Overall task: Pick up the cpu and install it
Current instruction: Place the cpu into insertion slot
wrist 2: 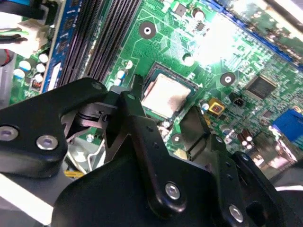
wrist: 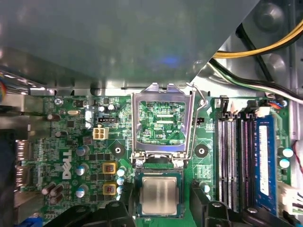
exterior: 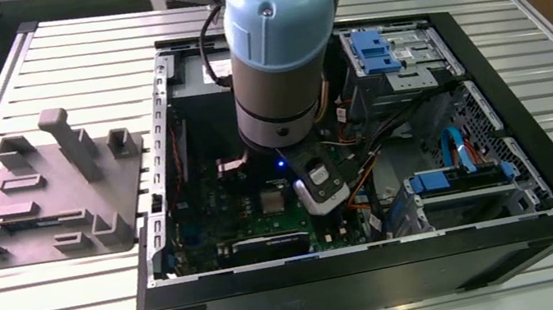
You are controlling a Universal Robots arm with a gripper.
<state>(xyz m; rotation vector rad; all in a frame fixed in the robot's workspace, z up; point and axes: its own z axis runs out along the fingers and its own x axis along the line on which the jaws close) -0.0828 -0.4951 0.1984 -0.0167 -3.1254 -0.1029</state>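
Observation:
The cpu (wrist: pixel 159 196), a small square chip with a silver-grey top, lies flat in its dark socket (wrist: pixel 138 189) on the green motherboard (wrist: pixel 71 142). It also shows in the second wrist view as the cpu (wrist 2: pixel 163 97), and as a pale square, the cpu (exterior: pixel 274 199), in the exterior view. My gripper (wrist: pixel 159 204) hangs right over it, open. One black finger (wrist: pixel 118 210) stands on each side of the chip, with a gap to it. The socket's metal frame (wrist: pixel 161 94) is swung up and open beside the chip.
Memory slots (wrist: pixel 236 156) run close beside the socket. Yellow and black cables (wrist: pixel 265 47) cross above the board. The black computer case (exterior: pixel 384 271) walls in the work area, with blue drive cages (exterior: pixel 382 51). A grey plastic tray (exterior: pixel 50 199) with upright blocks sits outside on the slatted table.

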